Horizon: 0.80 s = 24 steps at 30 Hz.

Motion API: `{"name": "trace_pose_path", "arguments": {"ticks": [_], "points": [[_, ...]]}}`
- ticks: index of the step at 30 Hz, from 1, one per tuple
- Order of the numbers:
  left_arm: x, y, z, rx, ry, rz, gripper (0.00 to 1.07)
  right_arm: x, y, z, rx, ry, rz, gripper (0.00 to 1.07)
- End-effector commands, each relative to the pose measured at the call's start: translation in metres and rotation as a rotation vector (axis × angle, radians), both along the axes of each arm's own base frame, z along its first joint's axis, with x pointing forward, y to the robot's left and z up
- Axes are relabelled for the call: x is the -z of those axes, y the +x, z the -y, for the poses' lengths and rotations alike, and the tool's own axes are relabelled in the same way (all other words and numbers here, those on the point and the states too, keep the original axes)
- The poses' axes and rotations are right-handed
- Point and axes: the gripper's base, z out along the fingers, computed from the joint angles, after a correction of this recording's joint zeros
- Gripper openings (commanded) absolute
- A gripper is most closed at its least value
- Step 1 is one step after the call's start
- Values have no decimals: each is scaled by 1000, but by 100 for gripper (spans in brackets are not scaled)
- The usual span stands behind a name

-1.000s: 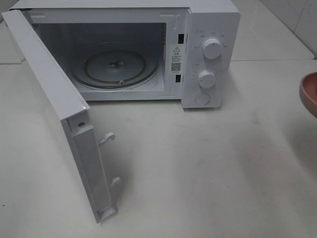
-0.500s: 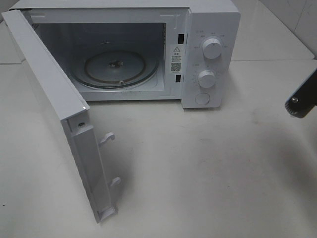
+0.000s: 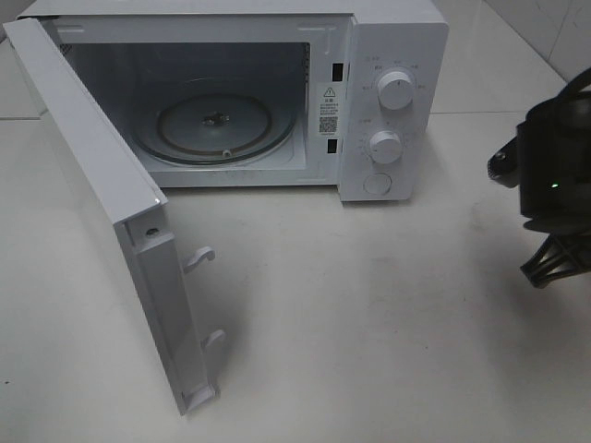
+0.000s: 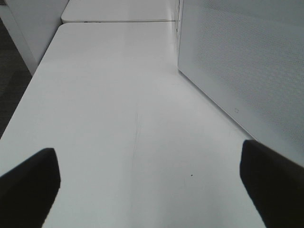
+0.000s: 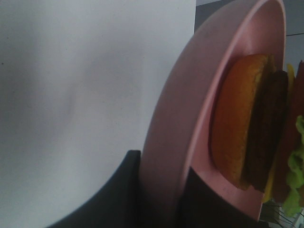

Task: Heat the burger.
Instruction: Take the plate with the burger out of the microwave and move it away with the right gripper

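The burger [image 5: 251,123], with an orange-brown bun, dark patty, yellow cheese edge and green lettuce, lies on a round pink plate [image 5: 175,118] in the right wrist view. My right gripper [image 5: 161,197] is shut on the plate's rim, one dark finger on each side of it. In the exterior high view only the right arm's black body [image 3: 554,180] shows at the right edge; plate and burger are out of that view. My left gripper [image 4: 152,190] is open over bare table, with nothing between its fingers.
A white microwave [image 3: 392,55] stands at the back with its door [image 3: 102,185] swung wide open to the left and a glass turntable [image 3: 222,125] inside. A white perforated microwave panel [image 4: 247,61] is close beside the left gripper. The table's edge [image 4: 28,90] is on its other side.
The pink plate showed at the right edge a second ago, then a dark arm part. Now the right arm's black body has come further into the exterior high view.
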Motion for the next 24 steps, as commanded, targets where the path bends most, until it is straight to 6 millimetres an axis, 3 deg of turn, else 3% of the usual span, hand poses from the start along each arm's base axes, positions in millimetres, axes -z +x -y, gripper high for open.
{"name": "trace_pose_path", "arguments": {"ticks": [1, 21, 24], "points": [[1, -3, 0, -3, 2, 25, 98, 10, 8, 4, 38, -106, -7, 7], [1, -3, 0, -3, 2, 25, 98, 78, 32, 30, 157, -53, -81, 9], [1, -3, 0, -3, 2, 25, 98, 81, 33, 30, 154, -55, -76, 9]]}}
